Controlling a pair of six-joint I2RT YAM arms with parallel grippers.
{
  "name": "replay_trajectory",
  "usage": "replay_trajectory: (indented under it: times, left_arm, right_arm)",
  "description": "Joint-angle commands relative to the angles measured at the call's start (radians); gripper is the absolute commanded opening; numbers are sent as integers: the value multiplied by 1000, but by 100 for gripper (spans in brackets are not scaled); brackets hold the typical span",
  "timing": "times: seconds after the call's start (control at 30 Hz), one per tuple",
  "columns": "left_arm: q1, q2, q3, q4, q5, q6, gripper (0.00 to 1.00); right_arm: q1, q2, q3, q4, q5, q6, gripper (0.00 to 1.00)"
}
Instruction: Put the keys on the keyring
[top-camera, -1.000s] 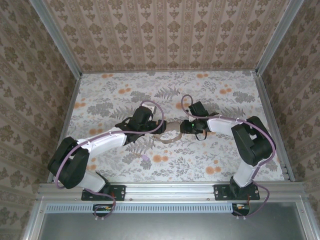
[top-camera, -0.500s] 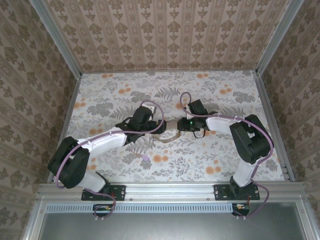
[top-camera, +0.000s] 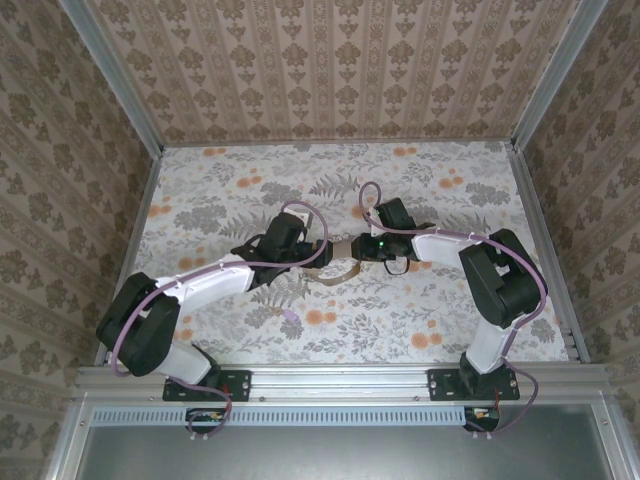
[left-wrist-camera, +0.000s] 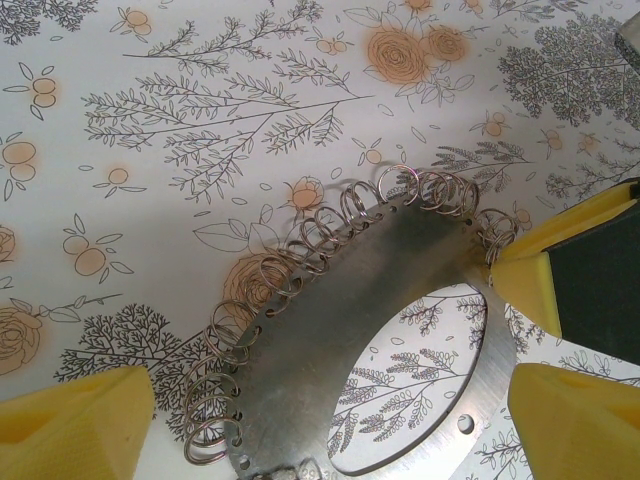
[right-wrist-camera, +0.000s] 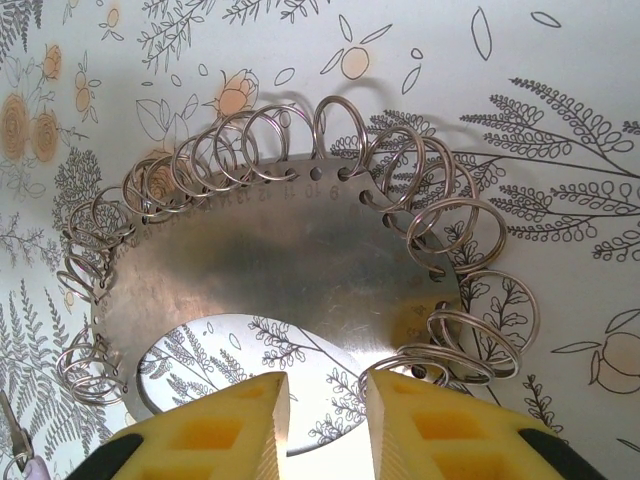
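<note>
Flat, holed keyring (left-wrist-camera: 330, 300), wire rings (right-wrist-camera: 250, 140) crowding its rim, on the surface (left-wrist-camera: 150, 150): left tool (left-wrist-camera: 330, 375) released astride it, right tool (right-wrist-camera: 325, 395) flanking its rim, grip unclear. A glancing pinch could skid it away.

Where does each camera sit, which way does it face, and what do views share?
Top external: high behind the arm bases, looking down over the floral table; both arms, left gripper and right gripper show.
Left wrist: on the left arm, looking down past its yellow fingers at the metal plate.
Right wrist: on the right arm, looking down past its yellow fingers at that plate.
Shared: both wrist views show the plate's wire rings.
</note>
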Motion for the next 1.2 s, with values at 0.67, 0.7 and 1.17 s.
replay_trajectory:
  times: [0.67, 0.7, 1.17]
  left_arm:
    - [-118, 398, 422, -216, 184, 198, 43]
    - [-120, 416, 435, -221, 183, 198, 43]
    - [-123, 521, 505, -213, 199, 198, 26]
  right_arm:
    - [-155, -267, -181, -101, 158, 144, 59]
    - [-161, -273, -187, -99, 153, 145, 60]
    - [-217, -280, -224, -62, 96, 142, 62]
